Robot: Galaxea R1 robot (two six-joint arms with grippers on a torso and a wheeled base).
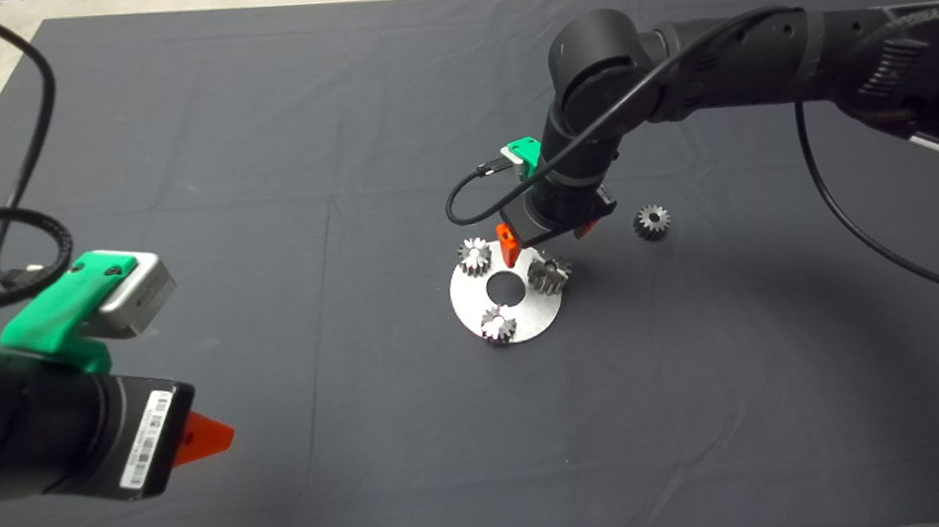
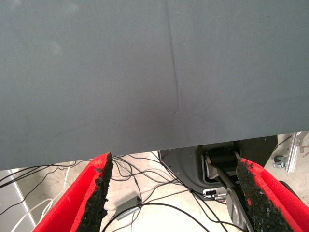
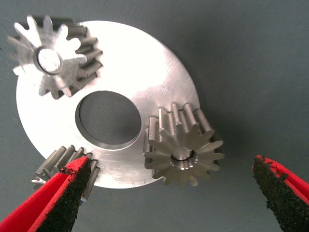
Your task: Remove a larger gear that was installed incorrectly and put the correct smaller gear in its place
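The larger gear (image 1: pixel 550 274) sits on a pin at the right rim of a round silver plate (image 1: pixel 470 299). My right gripper (image 1: pixel 548 245) hovers open just above it. In the right wrist view the larger gear (image 3: pixel 183 150) lies between the two spread red fingers (image 3: pixel 58 193), nearer the middle than either pad, and neither pad touches it. The smaller gear (image 1: pixel 651 221) lies loose on the mat to the right of the plate. My left gripper (image 2: pixel 178 193) is parked open at the lower left and holds nothing.
Two small gears (image 1: pixel 475 255) (image 1: pixel 498 324) stand on the plate's other pins, around its centre hole (image 1: pixel 507 286). In the right wrist view they show as a small gear (image 3: pixel 53 55) and another small gear (image 3: pixel 63 166). Cables run along the left edge. The left wrist view shows floor cables beyond the mat edge.
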